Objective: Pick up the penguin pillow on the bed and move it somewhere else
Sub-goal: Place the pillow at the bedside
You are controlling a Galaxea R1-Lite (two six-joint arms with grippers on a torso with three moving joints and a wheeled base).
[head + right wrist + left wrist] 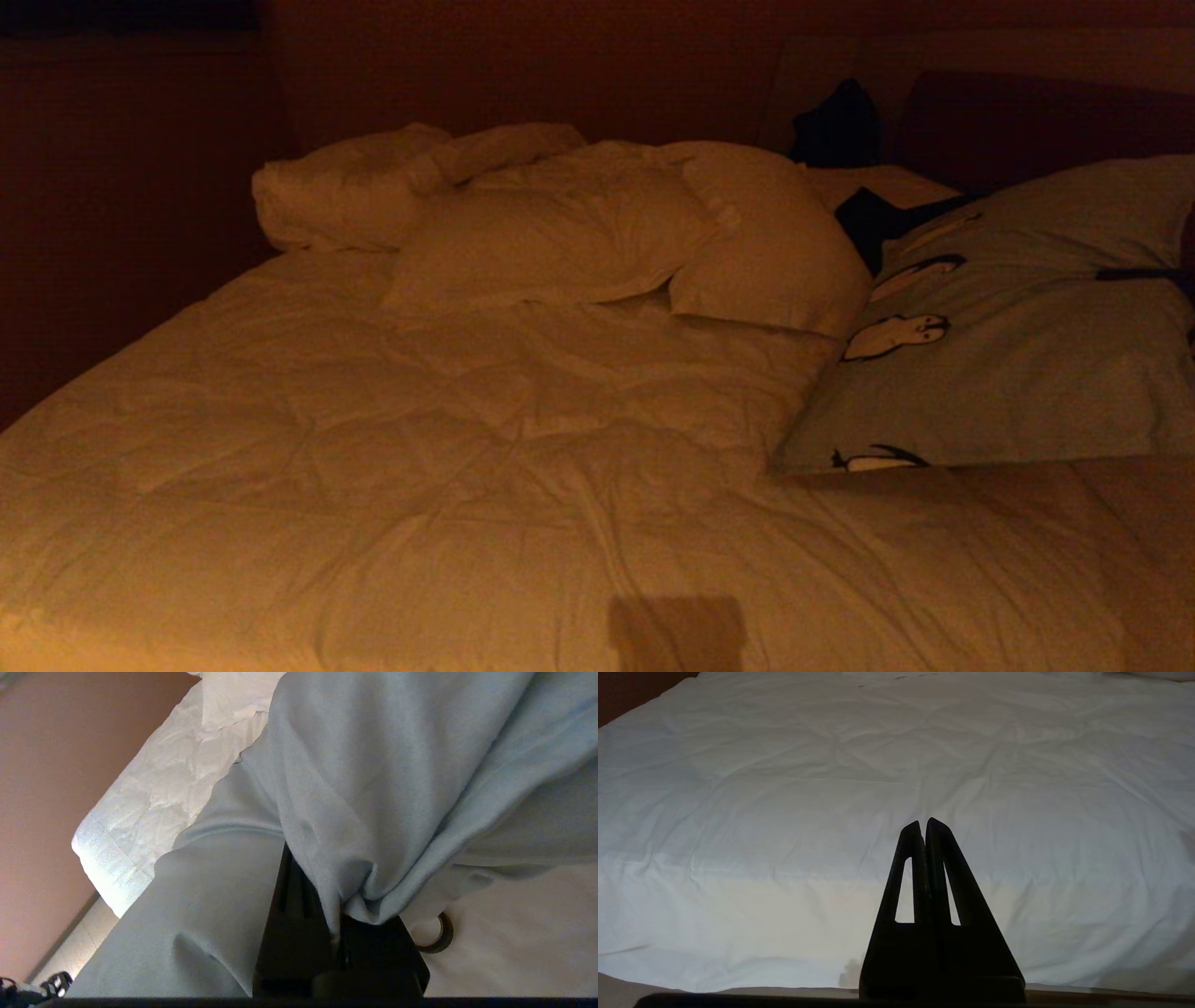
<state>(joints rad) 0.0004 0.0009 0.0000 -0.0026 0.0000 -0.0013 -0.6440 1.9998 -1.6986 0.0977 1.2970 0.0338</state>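
The penguin pillow [1027,355], pale grey-blue with black-and-white penguins, is at the right side of the bed [420,448], with a shadow on the duvet under its near edge. In the right wrist view its fabric [373,765] bunches into my right gripper [334,896], which is shut on a fold of it, and the cloth hides the fingertips. That gripper shows only partly in the head view, at the right edge. My left gripper [924,823] is parked shut over the wrinkled white duvet [784,788], holding nothing.
Two plain white pillows [560,233] [775,243] and a bundled cover [336,196] lie toward the head of the bed. Behind them are a dark headboard [1027,121] and a dark item [836,121]. A small dark ring [441,942] lies on the sheet beside the right gripper.
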